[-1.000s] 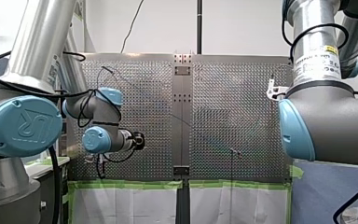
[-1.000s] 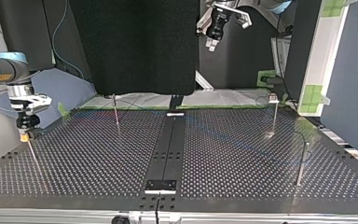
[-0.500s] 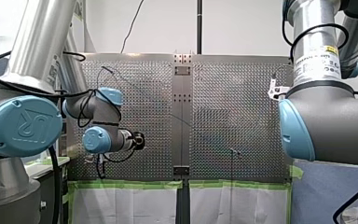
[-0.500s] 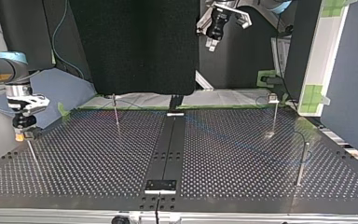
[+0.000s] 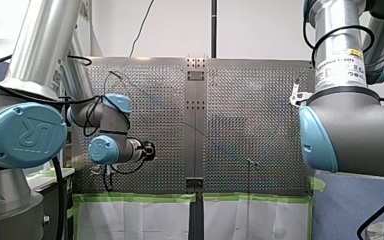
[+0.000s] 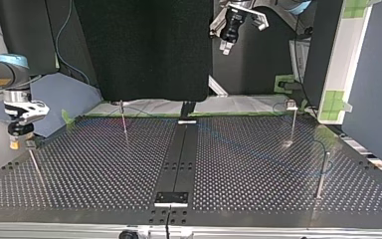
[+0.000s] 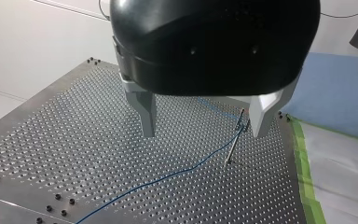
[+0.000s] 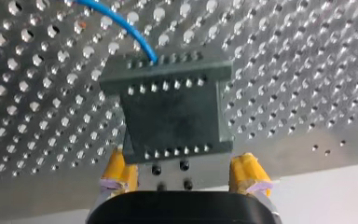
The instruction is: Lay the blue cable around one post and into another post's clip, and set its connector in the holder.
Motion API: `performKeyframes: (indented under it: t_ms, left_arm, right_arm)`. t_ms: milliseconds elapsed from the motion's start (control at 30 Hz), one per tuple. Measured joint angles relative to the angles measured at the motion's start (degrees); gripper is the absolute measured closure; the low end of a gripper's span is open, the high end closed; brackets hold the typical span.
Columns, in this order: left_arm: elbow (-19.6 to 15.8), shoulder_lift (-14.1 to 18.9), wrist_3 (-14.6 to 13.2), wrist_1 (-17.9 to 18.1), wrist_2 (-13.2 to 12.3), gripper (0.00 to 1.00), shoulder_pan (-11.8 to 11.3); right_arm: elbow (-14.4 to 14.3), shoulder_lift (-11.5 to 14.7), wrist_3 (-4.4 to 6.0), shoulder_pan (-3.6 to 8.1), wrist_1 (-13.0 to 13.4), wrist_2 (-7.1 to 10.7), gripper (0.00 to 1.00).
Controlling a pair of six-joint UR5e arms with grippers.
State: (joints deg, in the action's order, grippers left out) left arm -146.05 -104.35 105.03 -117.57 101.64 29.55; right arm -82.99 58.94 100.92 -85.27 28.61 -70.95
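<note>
The thin blue cable point(image 7: 168, 176) lies across the perforated table point(image 7: 51, 135) and runs up to a slim post point(image 7: 235, 142) just ahead of my left gripper point(image 7: 202, 134). That gripper hangs open high above the table, with nothing between its metal fingers. The cable's other end point(image 8: 121, 23) enters a dark connector block point(image 8: 172, 112) that rests on top of a leaning slim post. My right gripper point(image 8: 184, 179) stands open just behind the block, its yellow pads point(image 8: 116, 175) apart and off it. In the top view my right gripper point(image 6: 16, 144) hovers at the left edge and my left gripper point(image 6: 225, 47) is up high.
Slim posts stand on the table in the top view: one at the back left point(image 6: 123, 117), one at the back right point(image 6: 292, 122), one at the right point(image 6: 323, 174) and a leaning one point(image 6: 34, 164) near my right gripper. A dark centre strip point(image 6: 179, 159) runs down the table.
My right gripper has drawn back toward the top view's left, away from the connector block. My left arm has stayed still.
</note>
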Motion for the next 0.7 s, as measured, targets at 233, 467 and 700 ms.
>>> performKeyframes:
  t_ms: [233, 467, 700]
  left_arm:
    - [-0.04, 0.00, 0.00, 0.02, 0.00, 0.00, 0.00]
    - [-0.07, 0.00, 0.00, -0.03, 0.00, 0.00, 0.00]
    - [-0.07, 0.00, 0.00, -0.04, 0.00, 0.00, 0.01]
  right_arm:
    - [-0.01, -0.02, -0.54, 0.30, -2.05, -2.91, 0.00]
    - [-1.17, 0.09, -2.38, 0.35, -5.03, -6.93, 0.00]
    - [-4.40, 2.18, -1.27, 0.09, -3.15, -10.57, 0.00]
